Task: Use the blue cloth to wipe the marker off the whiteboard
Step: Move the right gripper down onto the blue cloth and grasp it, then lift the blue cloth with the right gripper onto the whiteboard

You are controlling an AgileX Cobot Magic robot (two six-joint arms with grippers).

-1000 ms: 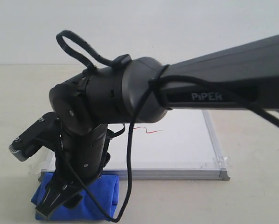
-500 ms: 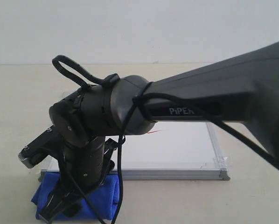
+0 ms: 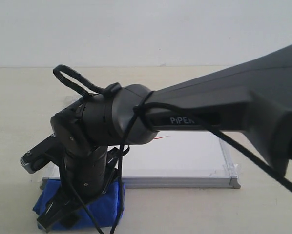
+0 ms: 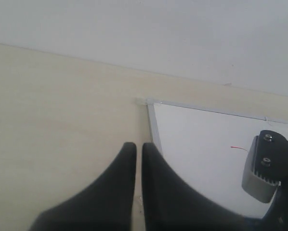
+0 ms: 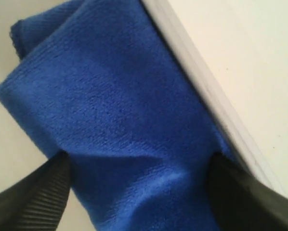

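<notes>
The right gripper straddled the blue cloth beside the whiteboard, jaws apart, evidently to grasp it; the left gripper sat closed.

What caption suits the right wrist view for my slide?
Right pincer open astride the blue cloth, a fingertip on each side, the cloth lying along the whiteboard frame.

Beige table carries whiteboard lying flat (silver frame); blue cloth bundled at its near-left corner.
</notes>
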